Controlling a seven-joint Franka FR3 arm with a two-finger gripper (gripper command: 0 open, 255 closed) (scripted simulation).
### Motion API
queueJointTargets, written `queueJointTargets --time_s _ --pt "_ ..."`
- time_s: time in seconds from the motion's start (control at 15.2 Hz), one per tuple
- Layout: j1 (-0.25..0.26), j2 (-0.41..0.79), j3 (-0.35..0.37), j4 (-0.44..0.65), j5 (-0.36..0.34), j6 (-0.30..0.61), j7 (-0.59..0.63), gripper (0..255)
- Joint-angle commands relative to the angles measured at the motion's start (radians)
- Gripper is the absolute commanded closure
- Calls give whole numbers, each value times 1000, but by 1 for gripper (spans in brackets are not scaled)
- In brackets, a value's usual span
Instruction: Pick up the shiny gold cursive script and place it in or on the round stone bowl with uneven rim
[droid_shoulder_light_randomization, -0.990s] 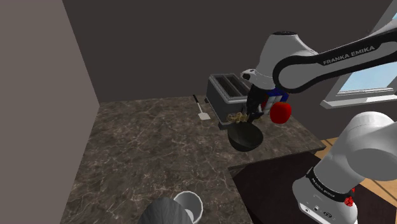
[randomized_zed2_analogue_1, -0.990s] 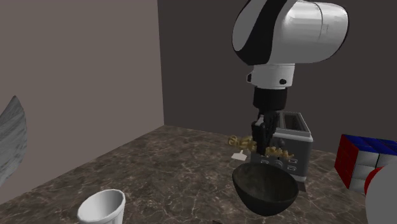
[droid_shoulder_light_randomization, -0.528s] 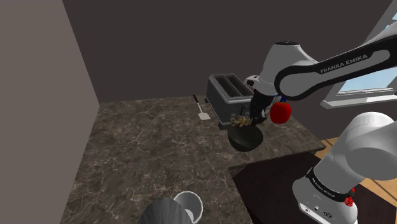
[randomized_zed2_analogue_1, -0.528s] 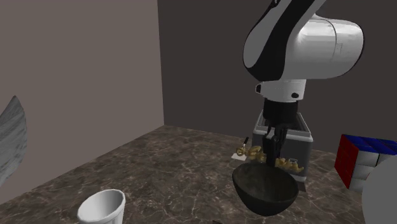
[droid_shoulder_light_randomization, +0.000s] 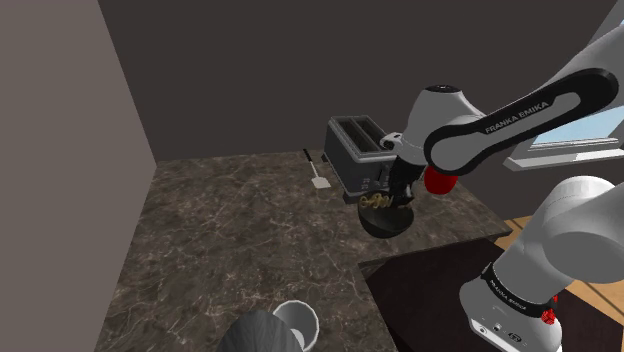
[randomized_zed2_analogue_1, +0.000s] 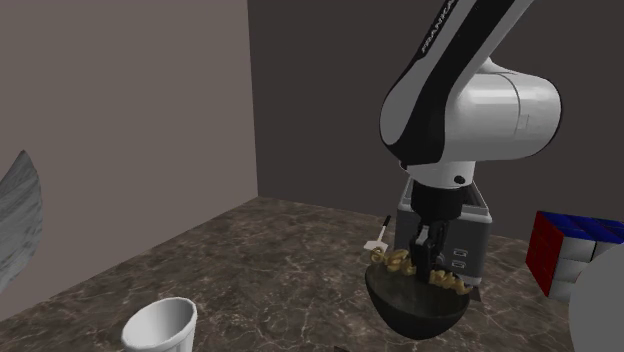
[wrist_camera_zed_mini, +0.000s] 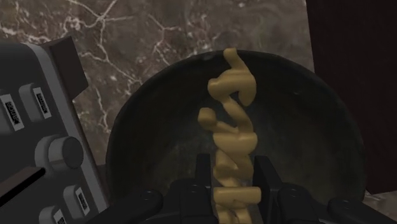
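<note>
And down it goes: the arm has dropped over the last second, and the tool has carried the script from above the bowl down to its rim; the fingers are pinching the script between them, plain to see in the wrist view, where the black tips clasp it on both sides.

The script is a dull gold ribbon of looping, knobbly letters; its long axis lies about level, across the bowl's mouth from the second exterior view's left to its right; in the wrist view it runs straight out from the fingers over the hollow, its far end reaching the rim opposite.

The bowl is dark and round, a deep half-sphere with a mottled, stone-like inside and a slightly wavy rim; it sits on the table, a dark marble-looking slab with pale veins.

Just beside the bowl stands a grey boxy toaster, two slots on top, knobs and buttons on its face; in the shoulder view a red round thing shows just past the arm; a plain white cup stands well apart; a coloured cube sits at the second exterior view's right.
</note>
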Motion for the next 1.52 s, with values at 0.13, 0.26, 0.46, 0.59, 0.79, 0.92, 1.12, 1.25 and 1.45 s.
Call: queueJointTargets --time_s 0.13,0.26,0.46,0.59,0.79,0.92,1.12,1.25,1.45 --pt "1 19 0 -4 0 25 1 255" --pt "1 19 0 -4 0 25 1 255" --pt "1 19 0 -4 0 25 1 255" --pt "1 19 0 -4 0 25 1 0" --pt "1 19 0 -4 0 25 1 0" --pt "0 -23 1 6 0 -27 1 0" --pt "-1 -124 3 45 1 -168 1 0" --pt "-1 -124 3 45 1 -168 1 0" --pt "-1 -124 3 45 1 -168 1 0"
